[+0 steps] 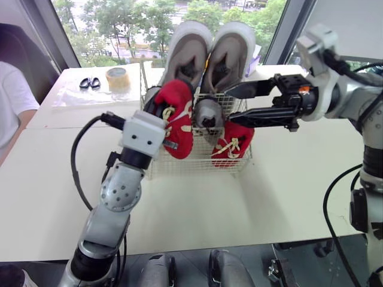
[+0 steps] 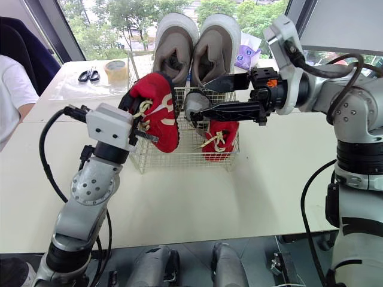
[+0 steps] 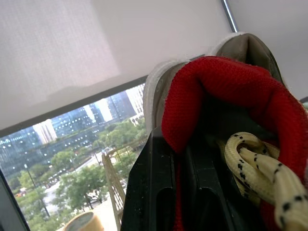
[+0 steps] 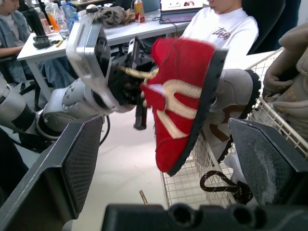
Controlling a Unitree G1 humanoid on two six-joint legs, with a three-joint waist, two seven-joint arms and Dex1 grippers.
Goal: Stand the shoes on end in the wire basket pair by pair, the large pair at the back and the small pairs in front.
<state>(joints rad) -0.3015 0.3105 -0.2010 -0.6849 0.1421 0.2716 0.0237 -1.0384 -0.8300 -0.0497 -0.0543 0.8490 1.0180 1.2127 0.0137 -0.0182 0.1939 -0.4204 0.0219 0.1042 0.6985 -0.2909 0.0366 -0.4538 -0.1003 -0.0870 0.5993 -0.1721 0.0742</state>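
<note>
The wire basket (image 1: 197, 166) stands on the table with the large grey pair (image 1: 206, 52) upright at its back. A small grey shoe (image 1: 208, 113) and a small red shoe (image 1: 232, 145) sit in its front part. My left gripper (image 3: 178, 192) is shut on a second red shoe (image 1: 176, 116) and holds it tilted above the basket's front left corner. My right gripper (image 1: 230, 107) hovers open over the basket's right side. Its fingers (image 4: 82, 159) point toward the held red shoe (image 4: 183, 101) and the small grey shoe, and hold nothing.
A tape roll (image 1: 118, 78) and scissors (image 1: 90, 83) lie on the far left of the table. A person in a white shirt (image 1: 12, 101) sits at the left edge. A purple-and-white packet (image 2: 246, 51) lies behind the basket. Bare tabletop (image 1: 239, 203) stretches in front.
</note>
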